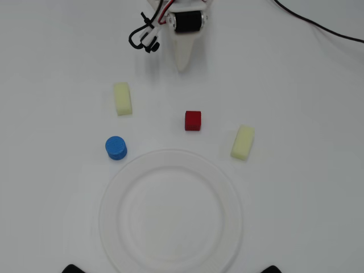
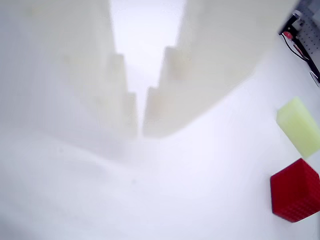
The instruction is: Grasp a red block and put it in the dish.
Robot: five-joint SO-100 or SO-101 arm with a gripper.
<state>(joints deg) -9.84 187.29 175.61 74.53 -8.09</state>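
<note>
Dish [image 1: 170, 165] holds nothing; red block [image 1: 193, 120] sits on the desk [image 1: 307, 85] just beyond its far rim, clear desk around it, yellow blocks [image 1: 123, 98] and blue cylinder [image 1: 116, 148] well apart. Fingers [image 2: 140, 131] nearly pressed together, pinching nothing, near the top edge overhead.

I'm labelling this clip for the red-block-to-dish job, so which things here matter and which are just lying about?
Belongs to the job:
- red block
- dish
- gripper

Just lying about:
- blue cylinder
- yellow block on the overhead view's left
- yellow block on its right
- black cable
</note>
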